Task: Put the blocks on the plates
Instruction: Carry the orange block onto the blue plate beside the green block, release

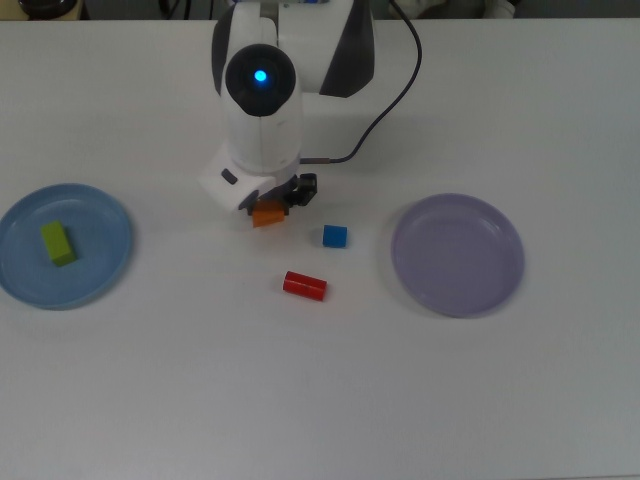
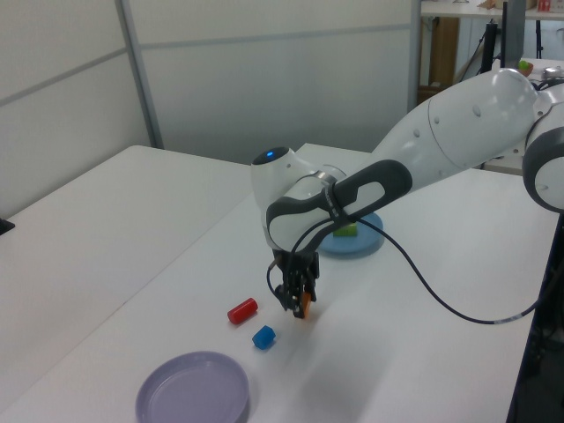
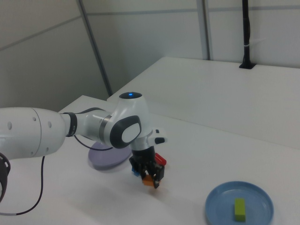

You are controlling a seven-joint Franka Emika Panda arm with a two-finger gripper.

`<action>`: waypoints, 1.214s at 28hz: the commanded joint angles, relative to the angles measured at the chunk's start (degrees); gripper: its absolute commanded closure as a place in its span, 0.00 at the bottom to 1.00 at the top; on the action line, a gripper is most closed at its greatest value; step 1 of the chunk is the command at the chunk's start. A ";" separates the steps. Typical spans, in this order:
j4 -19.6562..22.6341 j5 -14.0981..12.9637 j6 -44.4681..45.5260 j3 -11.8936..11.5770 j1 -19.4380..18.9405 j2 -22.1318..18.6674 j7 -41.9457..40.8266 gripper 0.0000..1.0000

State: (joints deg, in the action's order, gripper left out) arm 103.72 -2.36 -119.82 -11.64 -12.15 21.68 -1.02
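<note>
While the tool (image 2: 297, 304) grips one orange block (image 1: 266, 215), two plates (image 1: 457, 254), four blocks.

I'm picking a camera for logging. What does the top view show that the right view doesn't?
Only the top view shows the blue cube, the red bar and the lavender plate whole and unblocked; the arm partly hides them in the right view. Only the right view shows the gripper from the side, closed on the orange block just above the table. Both show the green brick on the blue plate.
</note>
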 commanded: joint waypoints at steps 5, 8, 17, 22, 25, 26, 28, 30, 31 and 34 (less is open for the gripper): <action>-7.21 -0.28 -0.59 -1.63 9.41 0.99 -5.65 0.79; -9.41 -0.54 -0.68 -1.63 12.06 2.66 -7.24 0.79; -12.40 -0.10 -0.86 -1.54 18.30 7.67 -9.26 0.77; -12.49 -0.54 -0.86 -1.46 20.50 7.85 -10.23 0.74; -12.49 -0.46 -0.86 -1.46 21.03 8.02 -10.58 0.58; -12.49 -0.46 -0.86 -1.37 21.64 8.11 -11.01 0.39; -12.49 -0.46 -0.86 -1.37 21.91 8.02 -11.54 0.16; -12.49 -0.46 -0.86 -1.37 22.00 7.94 -11.63 0.00; -12.49 -0.46 -0.86 -1.37 22.00 7.94 -11.63 0.00; -13.54 -0.72 -0.68 -1.19 21.91 7.58 -11.90 0.00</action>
State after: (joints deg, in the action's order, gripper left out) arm 91.73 -2.29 -120.07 -13.39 9.50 29.41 -11.15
